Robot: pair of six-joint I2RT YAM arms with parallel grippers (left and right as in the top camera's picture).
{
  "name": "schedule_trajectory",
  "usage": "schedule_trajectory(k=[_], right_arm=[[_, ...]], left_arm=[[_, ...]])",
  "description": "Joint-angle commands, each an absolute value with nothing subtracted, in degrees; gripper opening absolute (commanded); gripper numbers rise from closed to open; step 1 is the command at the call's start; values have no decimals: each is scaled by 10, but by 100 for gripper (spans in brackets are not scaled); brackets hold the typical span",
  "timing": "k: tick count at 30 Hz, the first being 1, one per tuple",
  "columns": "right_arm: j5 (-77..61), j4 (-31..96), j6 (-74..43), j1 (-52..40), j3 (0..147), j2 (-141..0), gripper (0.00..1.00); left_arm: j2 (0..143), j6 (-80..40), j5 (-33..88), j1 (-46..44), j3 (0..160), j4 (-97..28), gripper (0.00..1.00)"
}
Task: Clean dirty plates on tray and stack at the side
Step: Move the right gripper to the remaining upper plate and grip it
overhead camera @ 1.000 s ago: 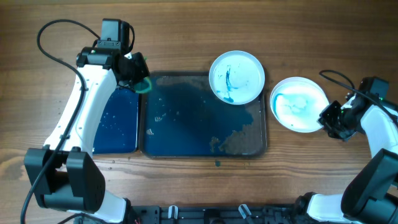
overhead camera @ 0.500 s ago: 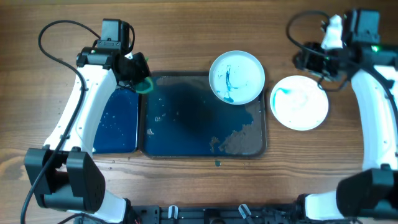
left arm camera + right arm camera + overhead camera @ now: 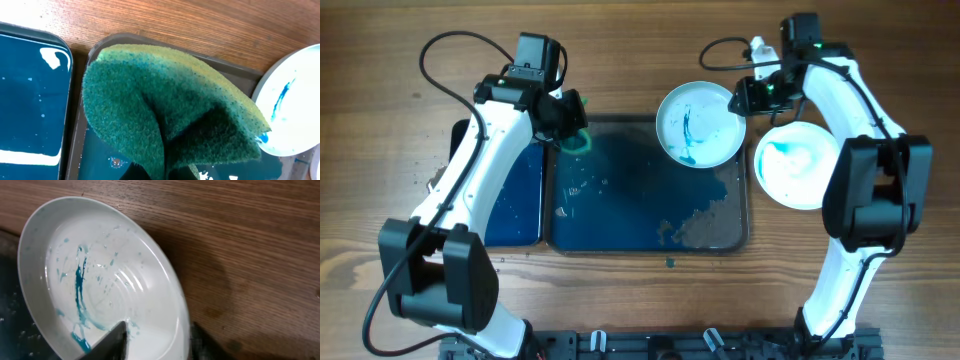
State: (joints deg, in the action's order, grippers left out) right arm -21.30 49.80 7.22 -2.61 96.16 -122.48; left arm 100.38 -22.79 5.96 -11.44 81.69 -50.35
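Note:
A white plate (image 3: 700, 122) with a teal streak sits on the top right corner of the large dark tray (image 3: 630, 190). My right gripper (image 3: 748, 98) is open, with its fingers either side of this plate's right rim; in the right wrist view (image 3: 157, 340) one finger is inside the plate (image 3: 100, 270) and one outside. A second white plate (image 3: 798, 170) with teal smears lies on the table right of the tray. Only two plates show. My left gripper (image 3: 572, 128) is shut on a green sponge (image 3: 165, 105) over the tray's top left corner (image 3: 200, 60).
A smaller narrow tray (image 3: 510, 190) with wet blue film lies against the large tray's left side. A greyish residue patch (image 3: 705, 225) covers the large tray's lower right. Cables loop above both arms. Bare wood surrounds the trays.
My right arm has swung from the table's far right up and left to the rim of the plate on the tray. My left arm has shifted slightly right with the sponge.

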Motion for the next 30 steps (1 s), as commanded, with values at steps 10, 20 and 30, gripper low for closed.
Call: schedule_trajectory(k=[10, 20, 30], right_arm=[[-139, 451, 60, -39, 941, -1236, 31], [-154, 435, 59, -40, 891, -1236, 12], [-221, 551, -36, -66, 963, -1220, 4]], left_arm=[[1011, -243, 68, -115, 818, -500, 4], [1011, -243, 68, -115, 818, -500, 4], [1011, -243, 68, -115, 818, -500, 4]])
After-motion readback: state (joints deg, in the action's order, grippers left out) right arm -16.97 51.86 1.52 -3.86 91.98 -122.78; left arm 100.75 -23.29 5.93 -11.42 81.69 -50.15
